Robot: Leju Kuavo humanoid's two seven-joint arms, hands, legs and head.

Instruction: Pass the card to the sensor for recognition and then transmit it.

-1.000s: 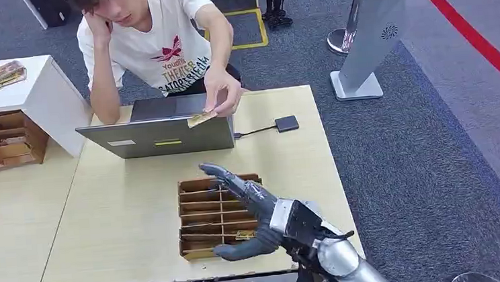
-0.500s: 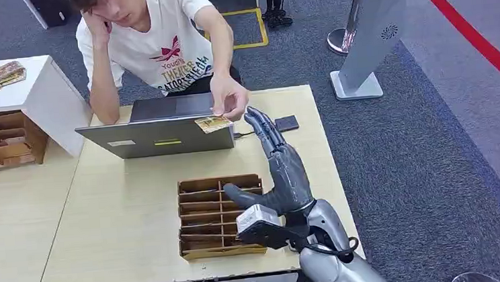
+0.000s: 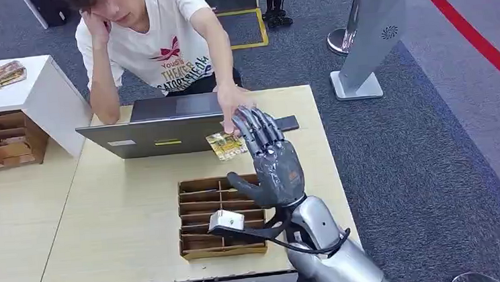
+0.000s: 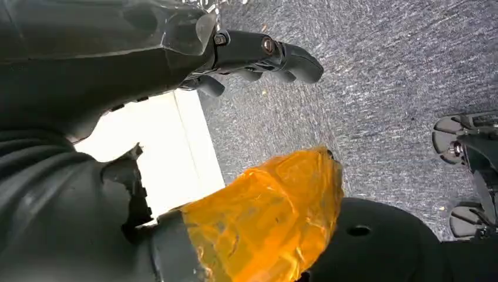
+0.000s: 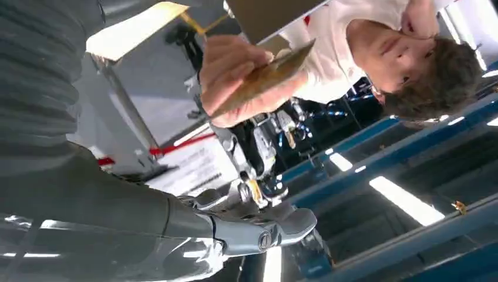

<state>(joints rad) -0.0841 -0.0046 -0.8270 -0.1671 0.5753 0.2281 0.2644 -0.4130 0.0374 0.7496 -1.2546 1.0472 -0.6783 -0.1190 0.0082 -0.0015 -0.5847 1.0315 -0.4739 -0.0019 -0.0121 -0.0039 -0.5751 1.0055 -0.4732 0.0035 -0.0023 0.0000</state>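
One card (image 3: 227, 145) sits center frame in the person's hand (image 3: 234, 106), right beside our right hand (image 3: 272, 163), which is raised w/ fingers together, holding nothing. Our left hand (image 4: 258, 56) hangs over carpet, fingers open, empty afaict.

Silver right arm raised from the near right, dark grey many-fingered right hand (image 3: 275, 167) held upright, palm turned away, fingers straight and together pointing far, thumb spread to the left, holding nothing. Dark left hand (image 4: 235, 56) hanging low, fingers open, nothing held.
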